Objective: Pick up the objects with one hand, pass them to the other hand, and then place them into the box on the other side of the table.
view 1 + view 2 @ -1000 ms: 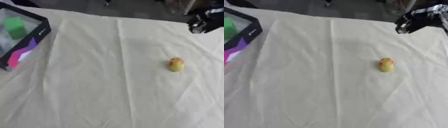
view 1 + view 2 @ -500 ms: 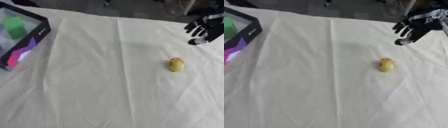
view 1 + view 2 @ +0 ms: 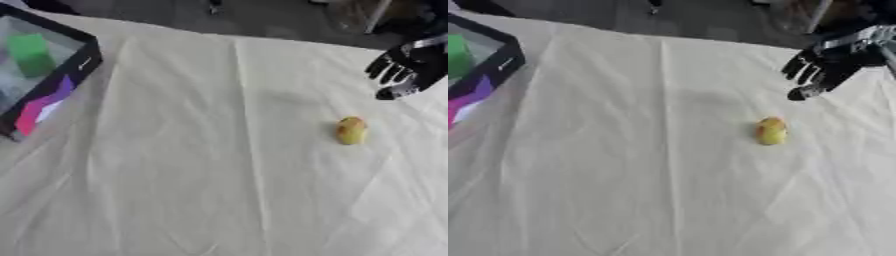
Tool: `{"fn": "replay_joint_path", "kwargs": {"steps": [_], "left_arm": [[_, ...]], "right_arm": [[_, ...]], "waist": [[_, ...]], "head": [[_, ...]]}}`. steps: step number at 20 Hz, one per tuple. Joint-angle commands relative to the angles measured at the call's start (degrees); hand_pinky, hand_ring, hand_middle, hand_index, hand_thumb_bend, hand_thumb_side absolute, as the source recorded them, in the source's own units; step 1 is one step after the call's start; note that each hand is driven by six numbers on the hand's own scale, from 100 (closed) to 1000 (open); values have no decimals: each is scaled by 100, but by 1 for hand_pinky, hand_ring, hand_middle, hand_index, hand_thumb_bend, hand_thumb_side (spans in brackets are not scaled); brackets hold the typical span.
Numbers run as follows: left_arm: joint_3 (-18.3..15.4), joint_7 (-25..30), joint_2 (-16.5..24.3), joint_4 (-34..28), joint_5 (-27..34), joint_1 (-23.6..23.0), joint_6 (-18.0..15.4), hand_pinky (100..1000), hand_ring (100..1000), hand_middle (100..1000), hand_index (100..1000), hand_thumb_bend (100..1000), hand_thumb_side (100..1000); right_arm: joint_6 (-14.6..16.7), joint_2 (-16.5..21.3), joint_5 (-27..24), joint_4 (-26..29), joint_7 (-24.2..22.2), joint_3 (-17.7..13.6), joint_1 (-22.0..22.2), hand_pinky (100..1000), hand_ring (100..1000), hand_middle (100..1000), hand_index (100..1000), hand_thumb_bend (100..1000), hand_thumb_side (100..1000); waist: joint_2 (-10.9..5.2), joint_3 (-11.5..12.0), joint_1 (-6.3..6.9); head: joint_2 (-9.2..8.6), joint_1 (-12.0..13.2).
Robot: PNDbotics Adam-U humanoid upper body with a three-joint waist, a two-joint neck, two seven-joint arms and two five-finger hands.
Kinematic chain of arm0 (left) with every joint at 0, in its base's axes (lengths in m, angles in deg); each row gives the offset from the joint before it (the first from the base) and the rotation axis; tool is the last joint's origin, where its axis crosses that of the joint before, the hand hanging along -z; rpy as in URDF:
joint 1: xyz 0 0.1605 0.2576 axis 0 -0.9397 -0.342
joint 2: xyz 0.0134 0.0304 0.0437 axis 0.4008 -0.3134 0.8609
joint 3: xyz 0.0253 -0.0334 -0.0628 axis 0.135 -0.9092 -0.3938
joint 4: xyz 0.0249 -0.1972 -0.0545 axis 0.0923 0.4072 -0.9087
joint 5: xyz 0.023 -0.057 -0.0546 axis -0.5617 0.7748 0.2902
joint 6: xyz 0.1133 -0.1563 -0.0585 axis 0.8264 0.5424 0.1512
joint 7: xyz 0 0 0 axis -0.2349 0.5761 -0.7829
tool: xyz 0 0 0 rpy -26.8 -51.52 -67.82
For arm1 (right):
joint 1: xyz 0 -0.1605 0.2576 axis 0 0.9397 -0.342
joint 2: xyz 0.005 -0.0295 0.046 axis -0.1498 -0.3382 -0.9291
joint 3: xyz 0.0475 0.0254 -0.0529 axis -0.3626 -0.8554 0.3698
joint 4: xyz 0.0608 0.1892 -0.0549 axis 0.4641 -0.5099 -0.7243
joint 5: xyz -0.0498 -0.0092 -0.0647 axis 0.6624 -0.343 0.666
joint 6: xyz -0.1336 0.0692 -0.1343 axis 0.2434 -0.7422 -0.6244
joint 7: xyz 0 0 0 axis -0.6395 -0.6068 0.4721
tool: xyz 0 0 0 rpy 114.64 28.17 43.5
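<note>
Table (image 3: pixel 175 200), one, covered in a pale cream cloth with creases running near to far; it fills most of both views and has not shifted over the last second. Box (image 3: pixel 79 67), one, black-rimmed with a purple and pink side panel, at the far left corner of the table, partly cut off by the view edge; a green block (image 3: pixel 31 55) shows inside it; position unchanged. Right robot hand (image 3: pixel 820 70), one, black with silver parts, entering from the far right; a second ago it sat up in the far right corner, and it has since come down and inward over the cloth while its fingers have stayed spread, and they now hang apart and point down toward the table, holding nothing. It is near the fruit but apart from it, on the far right side of it. Left robot hand: not in either view. Fruit (image 3: pixel 351 130), one, small, rounded, yellow-green with a reddish patch, lying on the cloth at the right of the table, well apart from the box; it has not moved. Assessment: the only change is the approach and turning of the right robot hand, which reads as the start of the pick-up; grasp, handover to the other hand and placing in the box at the left all appear still to be done.
</note>
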Motion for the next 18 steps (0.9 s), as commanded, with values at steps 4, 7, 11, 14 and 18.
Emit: {"fn": "replay_joint_path", "kwargs": {"steps": [4, 7, 11, 14, 18], "left_arm": [[-102, -51, 296, -46, -9, 13, 16, 946, 728, 655, 812, 100, 509], [-99, -57, 303, -46, -10, 2, 21, 946, 728, 654, 811, 100, 508], [-97, -66, 297, -31, -15, -19, 33, 946, 728, 654, 811, 100, 509], [-90, -65, 274, -8, -17, -21, 42, 946, 728, 654, 812, 100, 509], [-85, -64, 253, 2, -11, -21, 40, 946, 728, 654, 811, 100, 509]], "right_arm": [[80, 76, -254, -165, 73, 79, -140, 890, 843, 824, 924, 292, 282], [124, 52, -305, -166, 145, 196, -133, 884, 827, 826, 917, 274, 284], [129, 25, -429, -161, 366, 296, -51, 881, 818, 825, 902, 264, 264], [103, -30, -494, -154, 442, 346, 13, 882, 820, 823, 902, 240, 269], [76, -117, -581, -147, 548, 399, 74, 882, 818, 821, 900, 225, 259]], "waist": [[-183, -55, -35], [-197, -94, -36], [-209, -120, -33], [-236, -123, -17], [-271, -133, 4]], "head": [[9, 73], [9, 125], [9, 195], [9, 248], [9, 216]]}}
